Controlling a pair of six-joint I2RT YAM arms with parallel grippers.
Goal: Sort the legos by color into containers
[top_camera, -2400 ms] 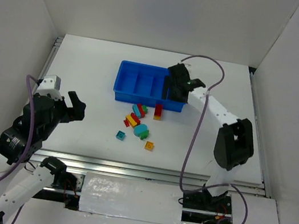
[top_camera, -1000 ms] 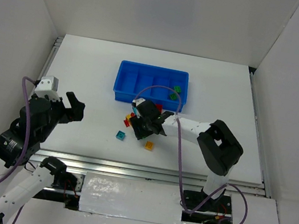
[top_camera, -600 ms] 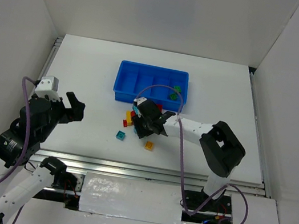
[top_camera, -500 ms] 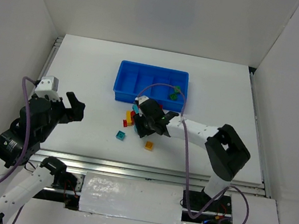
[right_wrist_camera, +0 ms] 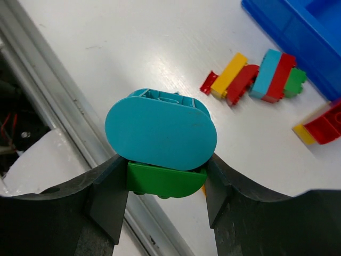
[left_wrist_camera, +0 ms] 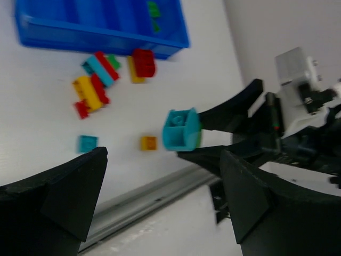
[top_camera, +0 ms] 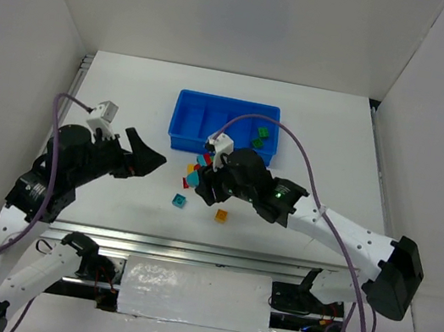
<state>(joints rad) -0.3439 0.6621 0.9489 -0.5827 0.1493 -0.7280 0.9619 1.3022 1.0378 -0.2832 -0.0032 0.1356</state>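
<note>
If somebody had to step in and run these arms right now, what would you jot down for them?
Left gripper: jaws open, empty, hanging over the left side of the table.
Right gripper: shut on the teal rounded piece, a green piece stuck beneath it, above the table.
Done: green bricks in the rightmost compartment of the blue tray.
Left: the held pair, the mixed cluster by the tray, a teal square, a yellow square.
</note>
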